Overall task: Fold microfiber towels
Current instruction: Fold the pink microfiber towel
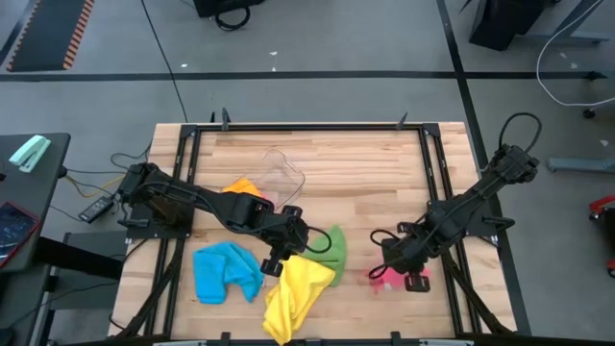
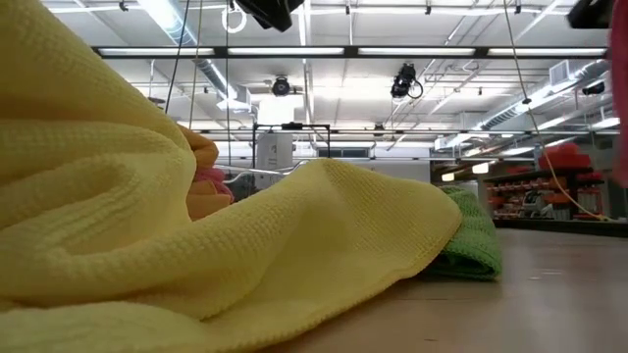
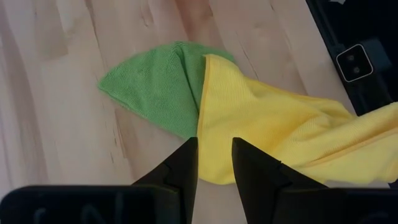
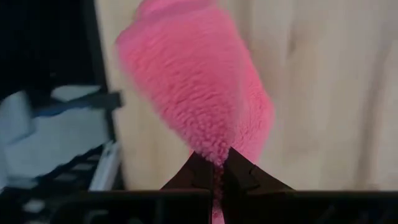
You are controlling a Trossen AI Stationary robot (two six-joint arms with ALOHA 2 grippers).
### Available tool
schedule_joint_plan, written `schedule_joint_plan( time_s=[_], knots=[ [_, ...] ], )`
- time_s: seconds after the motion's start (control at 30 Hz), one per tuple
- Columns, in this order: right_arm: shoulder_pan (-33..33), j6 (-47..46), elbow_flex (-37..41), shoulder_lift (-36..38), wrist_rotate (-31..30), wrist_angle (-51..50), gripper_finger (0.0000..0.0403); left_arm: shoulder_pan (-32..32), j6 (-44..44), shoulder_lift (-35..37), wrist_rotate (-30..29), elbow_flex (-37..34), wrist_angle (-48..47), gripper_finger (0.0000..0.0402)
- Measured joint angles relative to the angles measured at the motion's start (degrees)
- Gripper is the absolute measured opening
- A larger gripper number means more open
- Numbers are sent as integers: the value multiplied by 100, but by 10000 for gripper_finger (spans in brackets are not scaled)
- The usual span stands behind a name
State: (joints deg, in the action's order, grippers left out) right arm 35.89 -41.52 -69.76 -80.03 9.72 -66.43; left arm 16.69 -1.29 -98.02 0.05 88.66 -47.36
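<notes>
A yellow towel [image 1: 300, 288] lies bunched near the table's front edge, and its far edge overlaps a green towel [image 3: 155, 87]. My left gripper [image 3: 214, 155] hovers over that yellow edge with its fingers a little apart. It looks clear of the cloth. A blue towel [image 1: 226, 271] lies crumpled to the left. An orange towel [image 1: 242, 186] lies farther back. My right gripper [image 4: 217, 165] is at the right of the table, pointing steeply down and shut on a pink towel [image 4: 199, 81]. My right gripper pinches a bunched bit of the pink towel [image 4: 219, 155] between its two fingertips, coming from above. The towel hangs slack below the fingers. In the low view its lower end [image 2: 620, 176] stops above the tabletop.
A clear plastic tub [image 1: 281, 173] stands behind the left gripper, next to the orange towel. Bare wood lies between the green towel and the right gripper. A black metal frame [image 1: 452, 279] runs along the table's sides.
</notes>
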Motion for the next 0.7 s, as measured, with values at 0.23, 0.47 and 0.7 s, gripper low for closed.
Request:
schedule_joint_plan(
  time_s=[0.23, 0.47, 0.7],
  knots=[
    [-391, 313, 463, -21, 344, 508, 10, 0, 70, -2, 0, 0, -8, 107],
    [-2178, 2068, 1928, -32, 959, 1530, 10, 0, -107, -28, -1, 0, -55, 107],
    [-3751, 3260, 2429, -30, 799, 1678, 10, -24, -132, -28, -2, 0, -55, 107]
  ],
)
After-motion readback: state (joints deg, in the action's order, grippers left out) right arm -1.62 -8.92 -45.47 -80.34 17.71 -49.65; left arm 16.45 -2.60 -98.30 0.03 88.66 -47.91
